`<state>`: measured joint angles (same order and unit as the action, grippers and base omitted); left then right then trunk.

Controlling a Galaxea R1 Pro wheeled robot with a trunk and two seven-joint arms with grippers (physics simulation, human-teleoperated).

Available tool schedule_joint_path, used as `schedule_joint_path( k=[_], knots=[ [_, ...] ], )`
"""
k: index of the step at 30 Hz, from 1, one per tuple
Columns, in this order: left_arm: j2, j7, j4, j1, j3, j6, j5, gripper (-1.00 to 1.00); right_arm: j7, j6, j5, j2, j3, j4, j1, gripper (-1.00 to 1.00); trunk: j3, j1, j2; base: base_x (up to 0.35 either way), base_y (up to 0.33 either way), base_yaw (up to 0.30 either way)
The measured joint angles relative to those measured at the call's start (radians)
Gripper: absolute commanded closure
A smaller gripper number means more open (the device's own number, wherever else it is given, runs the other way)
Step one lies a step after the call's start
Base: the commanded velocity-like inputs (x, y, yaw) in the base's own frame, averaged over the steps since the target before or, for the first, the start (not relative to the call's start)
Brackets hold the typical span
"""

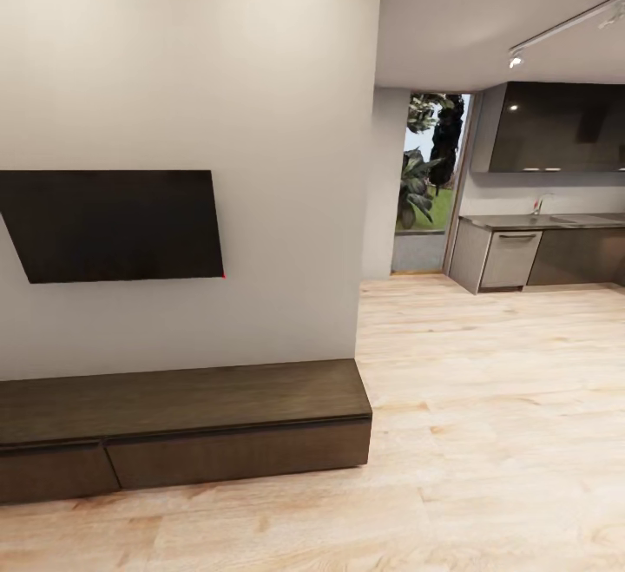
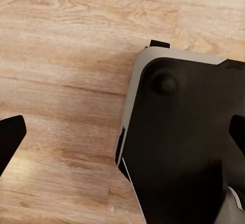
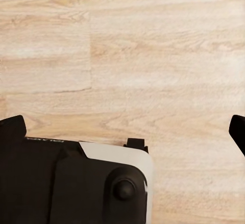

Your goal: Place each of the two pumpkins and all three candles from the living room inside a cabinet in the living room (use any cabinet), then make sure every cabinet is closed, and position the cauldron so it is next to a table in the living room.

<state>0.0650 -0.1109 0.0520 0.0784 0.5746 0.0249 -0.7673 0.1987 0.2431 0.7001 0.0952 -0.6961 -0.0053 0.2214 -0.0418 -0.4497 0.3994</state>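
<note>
The long, low dark-brown cabinet stands against the white wall at the lower left of the head view. Its flat top is bare and its front panels look shut. The pumpkins, candles, cauldron and table are out of view. My left gripper hangs open over the wooden floor, with its two dark fingertips at the frame's edges and nothing between them. Also open and holding nothing, my right gripper points down at the floor. Both sit above the robot's own black-and-white base.
A dark TV screen hangs on the wall above the cabinet. Light wooden floor stretches to the right towards a kitchen with grey units and a glass door. The wall's corner juts out just past the cabinet's right end.
</note>
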Motion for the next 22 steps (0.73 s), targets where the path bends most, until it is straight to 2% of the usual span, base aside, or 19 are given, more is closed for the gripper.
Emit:
schedule_joint_path(
  k=[22],
  knots=[
    [-0.001, 0.0, 0.0, 0.0, 0.001, 0.0, 0.0, -1.0, 0.0, 0.0, 0.001, 0.0, 0.0, -0.002, 0.001, -1.0, 0.0, 0.0, 0.0, 0.0, 0.0, 0.0]
  ],
)
